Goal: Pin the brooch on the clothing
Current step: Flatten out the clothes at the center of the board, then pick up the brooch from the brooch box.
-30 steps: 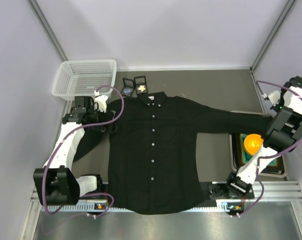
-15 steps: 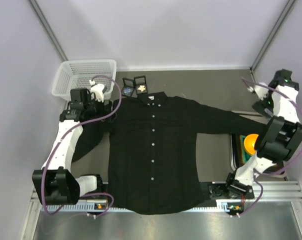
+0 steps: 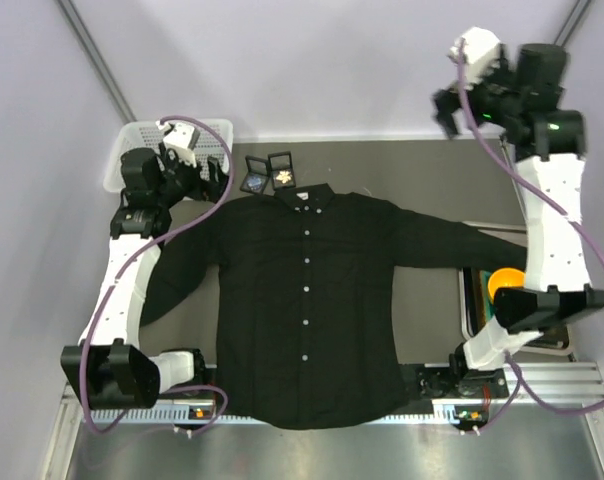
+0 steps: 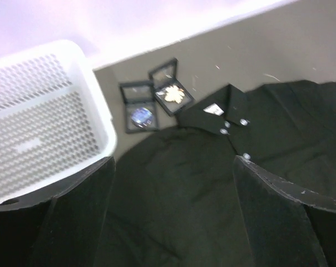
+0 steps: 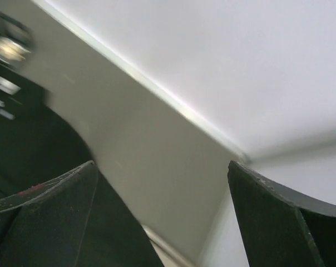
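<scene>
The left gripper (image 3: 211,176) hangs over the far left part of the worktop (image 3: 422,175) with its two fingers spread wide; its wrist view shows the left gripper (image 4: 173,222) with nothing between them, looking down on the shoulder and collar of the shirt (image 4: 212,183). Just beside it, in the far left corner, stands a white mesh basket (image 3: 220,140), its rim (image 4: 98,100) near the shoulder. Between the basket and the collar, close to the far edge, lie two small open black cases side by side: one holds a gold brooch (image 4: 172,94), the other a bluish brooch (image 4: 140,114); from above the gold brooch (image 3: 283,177) sits just beyond the collar, the bluish brooch (image 3: 255,181) to its left. The right gripper (image 3: 448,108) is raised high near the far right corner, fingers likewise apart and holding nothing; its own view of the right gripper (image 5: 168,222) is blurred and shows mostly wall and the worktop's far edge. The shirt (image 3: 307,310) lies flat, front up, in the middle of the worktop, collar toward the far edge, hem at the near edge, white buttons (image 3: 305,290) in a row down the front. One sleeve stretches toward the right edge, the other bends back along the left side. By the right edge a dark tray (image 3: 469,300) carries an orange round thing (image 3: 502,283).
</scene>
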Motion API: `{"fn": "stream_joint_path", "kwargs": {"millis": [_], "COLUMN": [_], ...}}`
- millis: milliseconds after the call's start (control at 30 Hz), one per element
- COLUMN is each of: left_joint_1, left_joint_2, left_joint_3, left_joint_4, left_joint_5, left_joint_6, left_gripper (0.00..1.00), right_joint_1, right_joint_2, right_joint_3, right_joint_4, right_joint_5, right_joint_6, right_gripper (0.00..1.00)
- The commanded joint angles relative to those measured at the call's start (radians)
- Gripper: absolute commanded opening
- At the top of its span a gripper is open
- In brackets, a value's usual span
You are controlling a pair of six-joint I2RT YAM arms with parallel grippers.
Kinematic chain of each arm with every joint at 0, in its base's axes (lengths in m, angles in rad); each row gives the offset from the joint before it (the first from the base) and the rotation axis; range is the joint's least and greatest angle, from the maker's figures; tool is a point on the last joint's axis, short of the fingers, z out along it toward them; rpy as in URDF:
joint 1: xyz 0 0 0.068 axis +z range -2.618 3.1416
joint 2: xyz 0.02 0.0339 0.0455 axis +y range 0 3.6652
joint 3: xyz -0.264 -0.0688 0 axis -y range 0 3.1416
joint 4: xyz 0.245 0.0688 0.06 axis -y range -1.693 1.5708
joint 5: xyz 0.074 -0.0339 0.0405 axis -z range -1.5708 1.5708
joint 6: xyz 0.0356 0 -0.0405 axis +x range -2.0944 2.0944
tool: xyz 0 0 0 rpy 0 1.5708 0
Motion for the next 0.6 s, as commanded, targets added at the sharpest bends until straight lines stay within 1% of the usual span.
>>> {"fn": "stream_joint_path", "kwargs": {"millis": [0, 67, 100, 133, 200, 233, 300, 333, 400, 467, 533, 567], "left_joint_1": [0.003, 0.003, 0.003, 0.003, 0.005, 0.005, 0.006, 0.006, 0.008, 0.008, 0.003, -0.001], "left_joint_2": [0.008, -0.015, -0.033, -0.041, -0.061, -0.069, -0.078, -0.078, -0.060, -0.037, 0.023, 0.051], "left_joint_3": [-0.056, -0.098, -0.126, -0.135, -0.159, -0.166, -0.184, -0.187, -0.193, -0.193, -0.184, -0.172], "left_joint_4": [0.022, 0.048, 0.053, 0.047, 0.034, 0.028, 0.028, 0.028, 0.024, 0.036, 0.057, 0.083], "left_joint_5": [0.128, 0.107, 0.098, 0.081, 0.052, 0.008, -0.013, -0.019, -0.039, -0.028, -0.010, -0.011], "left_joint_6": [-0.146, -0.176, -0.179, -0.179, -0.193, -0.204, -0.208, -0.211, -0.227, -0.234, -0.224, -0.225], "left_gripper": [0.91, 0.91, 0.91, 0.91, 0.91, 0.92, 0.92, 0.92, 0.92, 0.89, 0.85, 0.81], "right_joint_1": [0.243, 0.301, 0.361, 0.384, 0.459, 0.482, 0.527, 0.539, 0.561, 0.581, 0.582, 0.582], "right_joint_2": [0.185, 0.309, 0.351, 0.432, 0.501, 0.564, 0.622, 0.648, 0.725, 0.788, 0.800, 0.781], "right_joint_3": [0.128, 0.205, 0.231, 0.269, 0.294, 0.305, 0.314, 0.317, 0.323, 0.345, 0.332, 0.310], "right_joint_4": [0.029, 0.058, 0.075, 0.122, 0.173, 0.237, 0.291, 0.341, 0.389, 0.409, 0.406, 0.406], "right_joint_5": [-0.136, -0.114, -0.108, -0.081, -0.067, -0.038, -0.040, -0.034, -0.010, 0.004, -0.002, 0.001], "right_joint_6": [0.267, 0.322, 0.361, 0.378, 0.398, 0.404, 0.439, 0.454, 0.482, 0.505, 0.525, 0.518], "right_gripper": [0.98, 0.98, 0.98, 0.98, 0.97, 0.90, 0.86, 0.84, 0.84, 0.84, 0.84, 0.84]}}
